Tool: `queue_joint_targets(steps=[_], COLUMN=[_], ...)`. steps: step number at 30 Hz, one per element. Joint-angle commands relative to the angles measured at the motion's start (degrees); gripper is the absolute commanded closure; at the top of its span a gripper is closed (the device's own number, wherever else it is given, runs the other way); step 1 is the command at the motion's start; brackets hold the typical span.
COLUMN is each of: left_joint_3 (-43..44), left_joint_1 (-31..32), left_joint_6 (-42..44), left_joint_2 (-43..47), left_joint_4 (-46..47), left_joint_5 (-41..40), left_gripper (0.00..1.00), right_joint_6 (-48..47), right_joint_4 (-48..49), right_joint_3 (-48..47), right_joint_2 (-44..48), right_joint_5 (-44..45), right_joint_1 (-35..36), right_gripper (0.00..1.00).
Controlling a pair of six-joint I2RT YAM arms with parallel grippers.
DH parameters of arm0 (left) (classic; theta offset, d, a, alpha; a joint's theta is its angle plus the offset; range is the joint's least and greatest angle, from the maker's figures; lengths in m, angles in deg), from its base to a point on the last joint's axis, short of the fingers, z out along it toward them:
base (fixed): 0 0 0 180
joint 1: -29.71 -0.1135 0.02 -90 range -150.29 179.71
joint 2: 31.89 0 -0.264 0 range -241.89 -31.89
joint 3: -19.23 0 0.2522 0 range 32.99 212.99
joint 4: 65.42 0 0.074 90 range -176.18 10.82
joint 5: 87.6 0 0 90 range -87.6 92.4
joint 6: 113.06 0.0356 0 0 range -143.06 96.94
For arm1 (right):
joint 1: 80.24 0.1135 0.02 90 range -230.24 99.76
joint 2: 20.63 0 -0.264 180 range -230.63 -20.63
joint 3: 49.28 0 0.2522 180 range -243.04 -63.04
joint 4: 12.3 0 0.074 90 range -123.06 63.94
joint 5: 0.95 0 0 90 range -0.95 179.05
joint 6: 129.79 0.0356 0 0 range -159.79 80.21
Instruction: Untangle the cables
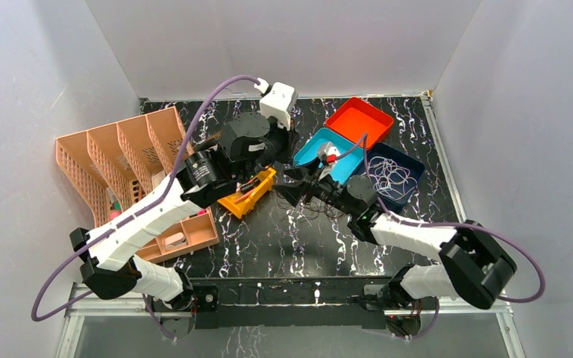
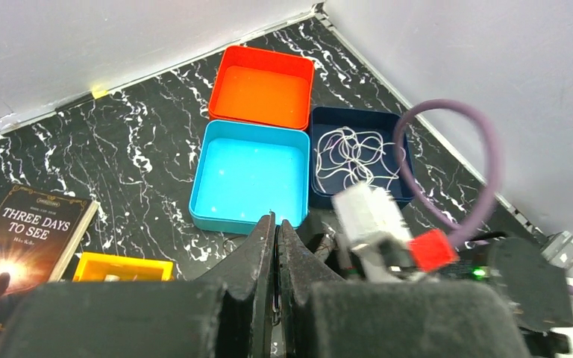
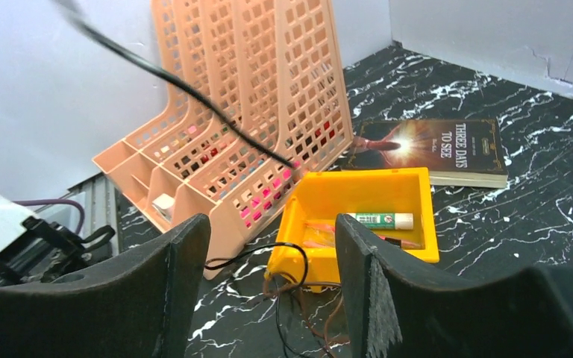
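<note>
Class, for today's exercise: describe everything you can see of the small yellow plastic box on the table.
The small yellow plastic box is rectangular, open-topped and rigid-looking, resting on the black marbled table. Inside lies a white-and-green tube on its side, with other small items too indistinct to name. A peach plastic lattice file rack stands beside it, a paperback book lies behind it, and thin dark cables curl at its near corner.

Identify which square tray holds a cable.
The dark blue tray: a pale cable coils inside; the orange tray and light blue tray hold nothing.
</note>
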Motion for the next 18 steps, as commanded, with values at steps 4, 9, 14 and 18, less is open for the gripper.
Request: queue_joint_targets(steps=[4, 9, 14, 18], left_joint_3=[6.29, 11.77, 17.53, 20.28], left_joint_1=[0.19, 0.19, 0.19, 0.19], left_joint_6=[1.47, 3.73, 7.06, 9.72], left_joint_2=[1.57, 0.50, -2.49, -3.39], left_joint_4=[0.55, 0.75, 0.31, 1.34], left_joint_5=[1.20, 1.02, -0.94, -3.17], left_gripper=[1.00, 1.00, 1.00, 1.00], right_joint_6=[-0.18, 1.62, 2.87, 2.97], right_joint_4=[4.69, 1.96, 0.50, 1.06], right_joint_3=[-3.38, -1.52, 2.07, 5.16], right_joint_2=[-7.01, -9.35, -9.56, -9.69], right_joint_5=[1.55, 2.24, 2.28, 2.75], right_joint_1=[0.32, 0.32, 0.41, 0.37], right_gripper=[0.31, 0.33, 0.34, 0.34])
